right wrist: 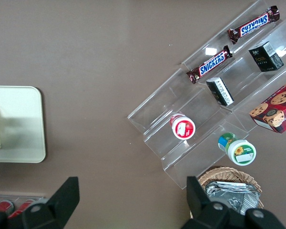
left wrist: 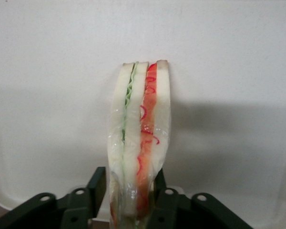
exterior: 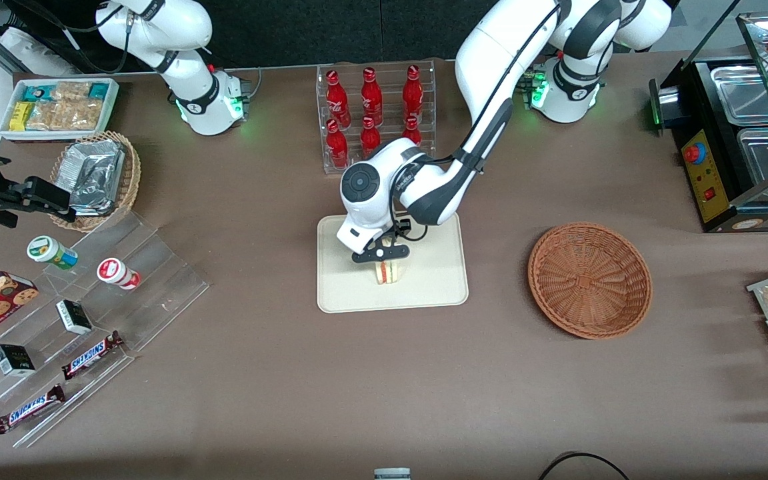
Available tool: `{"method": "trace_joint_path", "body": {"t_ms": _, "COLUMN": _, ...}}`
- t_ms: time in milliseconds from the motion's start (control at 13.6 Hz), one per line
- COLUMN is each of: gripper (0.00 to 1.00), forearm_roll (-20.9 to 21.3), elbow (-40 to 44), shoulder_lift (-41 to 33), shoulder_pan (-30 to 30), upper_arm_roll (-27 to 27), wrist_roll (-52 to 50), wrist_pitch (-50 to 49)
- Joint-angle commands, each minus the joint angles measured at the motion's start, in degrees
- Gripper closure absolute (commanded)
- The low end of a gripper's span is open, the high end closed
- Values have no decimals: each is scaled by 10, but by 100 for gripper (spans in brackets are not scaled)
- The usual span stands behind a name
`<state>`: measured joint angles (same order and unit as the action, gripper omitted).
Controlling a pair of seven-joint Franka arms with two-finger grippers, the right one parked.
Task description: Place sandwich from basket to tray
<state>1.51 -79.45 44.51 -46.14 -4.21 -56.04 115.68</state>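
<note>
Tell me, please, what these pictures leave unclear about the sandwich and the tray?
- Front view: the hand covers the top of the sandwich, so contact with the tray cannot be judged.
- Left wrist view: the sandwich's lower end is hidden between the fingers.
- Right wrist view: the frame edge cuts off most of both.

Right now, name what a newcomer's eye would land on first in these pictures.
First, the working arm's tool, poised over the cream tray at the table's middle, shut on the sandwich, which stands on the tray with its striped filling showing. Next, the reddish-brown basket, holding nothing, beside the tray toward the working arm's end. Then the red bottles in their clear rack, farther from the front camera.
</note>
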Motion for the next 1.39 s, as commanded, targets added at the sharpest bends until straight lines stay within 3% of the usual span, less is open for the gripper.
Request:
{"method": "trace_joint_path", "body": {"t_ms": 0, "gripper": 0, "forearm_roll": 9, "elbow": 21, "shoulder_lift": -9, "shoulder_pan": -7, "upper_arm_roll": 12, "wrist_roll": -17, "wrist_pitch": -38}}
{"method": "trace_joint_path", "body": {"t_ms": 514, "gripper": 0, "forearm_roll": 6, "elbow": 43, "shoulder_lift": -122, "shoulder_pan": 13, "upper_arm_roll": 51, "wrist_roll": -74, "wrist_pitch": -156}}
{"method": "trace_joint_path", "body": {"t_ms": 734, "gripper": 0, "forearm_roll": 2, "elbow": 39, "shoulder_lift": -215, "shoulder_pan": 74, "upper_arm_roll": 54, "wrist_roll": -54, "wrist_pitch": -241}}
{"method": "trace_joint_path", "body": {"t_ms": 1028, "gripper": 0, "forearm_roll": 2, "elbow": 22, "shoulder_lift": -304, "shoulder_pan": 142, "upper_arm_roll": 54, "wrist_roll": 66, "wrist_pitch": -357}}
{"method": "trace_joint_path", "body": {"t_ms": 1321, "gripper": 0, "forearm_roll": 6, "elbow": -43, "shoulder_lift": -378, "shoulder_pan": 224, "upper_arm_roll": 54, "wrist_roll": 208, "wrist_pitch": -373}}
